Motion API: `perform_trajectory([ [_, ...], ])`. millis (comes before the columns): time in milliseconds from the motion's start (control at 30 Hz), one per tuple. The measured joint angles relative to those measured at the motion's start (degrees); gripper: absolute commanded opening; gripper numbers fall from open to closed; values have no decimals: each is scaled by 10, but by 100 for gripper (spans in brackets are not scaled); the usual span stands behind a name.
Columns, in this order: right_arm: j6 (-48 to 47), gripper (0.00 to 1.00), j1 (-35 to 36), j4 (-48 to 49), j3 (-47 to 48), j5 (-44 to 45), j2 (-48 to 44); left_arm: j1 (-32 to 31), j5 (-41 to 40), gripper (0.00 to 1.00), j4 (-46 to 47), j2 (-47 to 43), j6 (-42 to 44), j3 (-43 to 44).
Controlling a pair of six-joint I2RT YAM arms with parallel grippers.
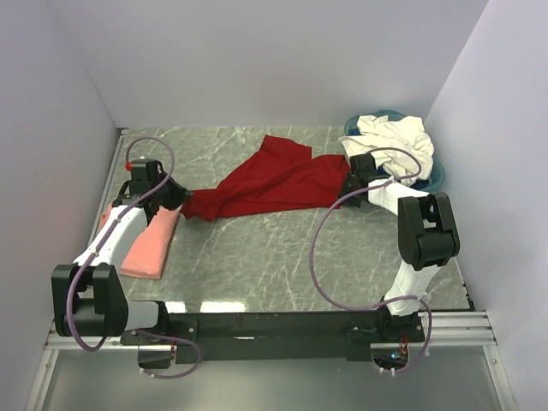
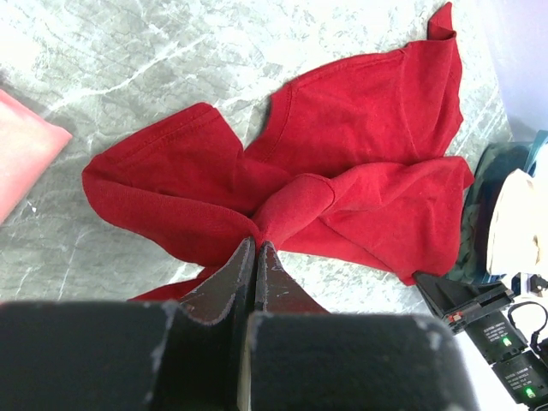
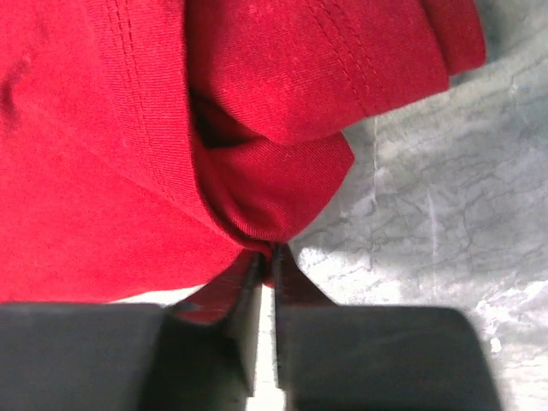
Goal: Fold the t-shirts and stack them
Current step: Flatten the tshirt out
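Note:
The deep red t-shirt (image 1: 274, 181) lies crumpled across the middle of the marble table, stretched between both grippers. My left gripper (image 1: 177, 199) is shut on its left end, where the cloth bunches into the fingertips (image 2: 256, 245). My right gripper (image 1: 351, 184) is closed on a fold at the shirt's right edge (image 3: 268, 254), with red cloth (image 3: 128, 171) pinched between the tips. Under my left arm a salmon-pink t-shirt (image 1: 151, 244) lies folded flat; its corner (image 2: 21, 150) shows in the left wrist view. Cream-white t-shirts (image 1: 392, 141) are heaped in the basin.
The round blue basin (image 1: 437, 177) stands at the back right corner, just behind my right gripper. White walls close in the table (image 1: 257, 265) on the left, back and right. The black rail with the arm bases runs along the near edge.

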Motion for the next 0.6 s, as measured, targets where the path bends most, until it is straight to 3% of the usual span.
perform_trajectory([
  [300, 8, 0, 0, -8, -13, -9, -33, 0, 0, 1, 0, -5, 0, -2],
  [600, 8, 0, 0, -60, -58, -17, -292, 0, 0, 1, 2, -21, 0, -39],
])
